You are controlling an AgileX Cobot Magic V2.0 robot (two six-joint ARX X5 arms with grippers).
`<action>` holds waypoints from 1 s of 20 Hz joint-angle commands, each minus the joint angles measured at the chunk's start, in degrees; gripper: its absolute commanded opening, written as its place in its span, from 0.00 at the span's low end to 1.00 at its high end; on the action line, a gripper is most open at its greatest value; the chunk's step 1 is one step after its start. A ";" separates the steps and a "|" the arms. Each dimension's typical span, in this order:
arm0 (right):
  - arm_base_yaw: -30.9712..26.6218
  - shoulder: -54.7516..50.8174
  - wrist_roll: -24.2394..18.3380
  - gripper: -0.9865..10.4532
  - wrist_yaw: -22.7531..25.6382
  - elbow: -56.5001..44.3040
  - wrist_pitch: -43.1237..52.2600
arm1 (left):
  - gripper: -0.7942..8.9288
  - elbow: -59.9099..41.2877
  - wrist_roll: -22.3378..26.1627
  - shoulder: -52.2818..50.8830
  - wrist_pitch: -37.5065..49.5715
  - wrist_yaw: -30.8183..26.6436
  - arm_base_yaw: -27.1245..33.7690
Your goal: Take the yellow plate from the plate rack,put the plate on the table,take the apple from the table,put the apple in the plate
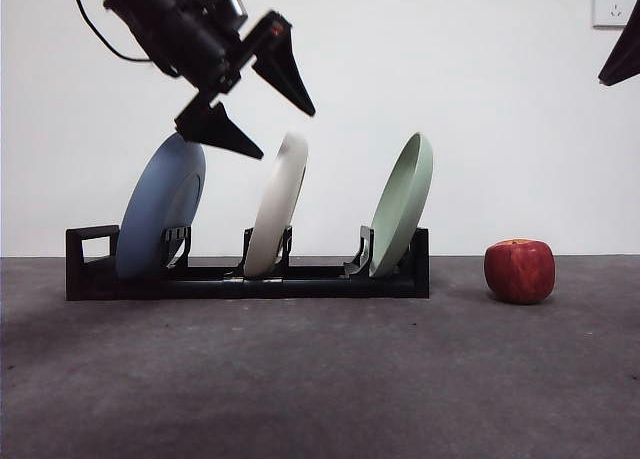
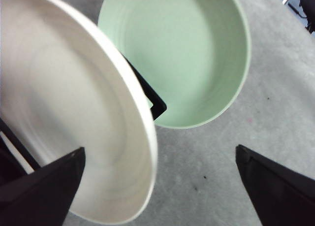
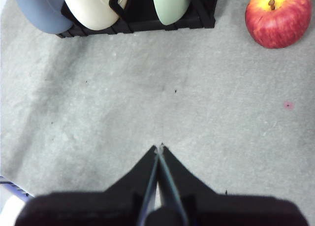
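Jaws spread wide and empty, the left gripper [image 1: 282, 122] hangs above the yellow plate [image 1: 277, 207] standing in the plate rack [image 1: 300, 276]; a skewed descent could knock the pale green plate [image 1: 404, 202] beside it.

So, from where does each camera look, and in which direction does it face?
Front view: low at table height, level across the table to the plate rack and apple; left gripper above, open.
Left wrist view: on the left arm, facing down at the yellow plate and green plate; own jaws apart.
Right wrist view: high over the table, facing down; right gripper shut.
All three share the yellow plate.
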 commanded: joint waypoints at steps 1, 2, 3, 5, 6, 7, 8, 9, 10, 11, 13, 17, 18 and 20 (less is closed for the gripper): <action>0.09 0.09 -0.17 0.08 -0.13 0.17 0.26 | 0.69 0.02 1.25 2.78 1.11 0.07 -0.55; 0.09 0.09 -0.17 0.08 -0.13 0.17 0.24 | 0.69 0.02 1.64 3.45 1.20 0.02 -0.68; 0.09 0.09 -0.17 0.08 -0.13 0.17 0.26 | 0.65 0.02 2.08 4.02 1.11 0.02 -0.83; 0.09 0.09 -0.17 0.08 -0.13 0.17 0.22 | 0.50 0.02 2.43 4.98 0.87 -0.11 -0.92; 0.09 0.09 -0.17 0.08 -0.13 0.17 0.20 | 0.41 0.02 2.43 5.53 1.07 -0.20 -0.96; 0.09 0.09 -0.17 0.08 -0.11 0.17 0.15 | 0.34 0.02 2.47 5.64 1.05 -0.28 -0.98; 0.09 0.09 -0.17 0.08 -0.11 0.17 0.20 | 0.27 0.02 2.73 5.70 1.11 -0.72 -1.01; 0.09 0.09 -0.17 0.08 -0.11 0.17 0.17 | 0.21 0.02 3.32 5.70 1.33 -1.31 -1.03; 0.09 0.09 -0.17 0.08 -0.11 0.17 0.17 | 0.16 0.02 3.80 5.70 1.62 -1.31 -1.05; 0.09 0.09 -0.17 0.08 -0.11 0.17 0.17 | 0.12 0.02 3.78 5.70 1.84 -1.51 -1.07; 0.09 0.09 -0.17 0.08 -0.11 0.17 0.17 | 0.10 0.02 3.78 5.70 2.23 -1.51 -1.07; 0.09 0.09 -0.17 0.08 -0.13 0.17 0.20 | 0.07 0.02 4.13 5.70 3.10 -1.51 -1.07; 0.09 0.09 -0.17 0.08 -0.13 0.17 0.20 | 0.07 0.02 4.15 5.70 3.45 -1.49 -1.07; 0.09 0.09 -0.15 0.08 -0.13 0.17 0.20 | 0.07 0.13 4.13 5.66 3.63 -1.40 -1.07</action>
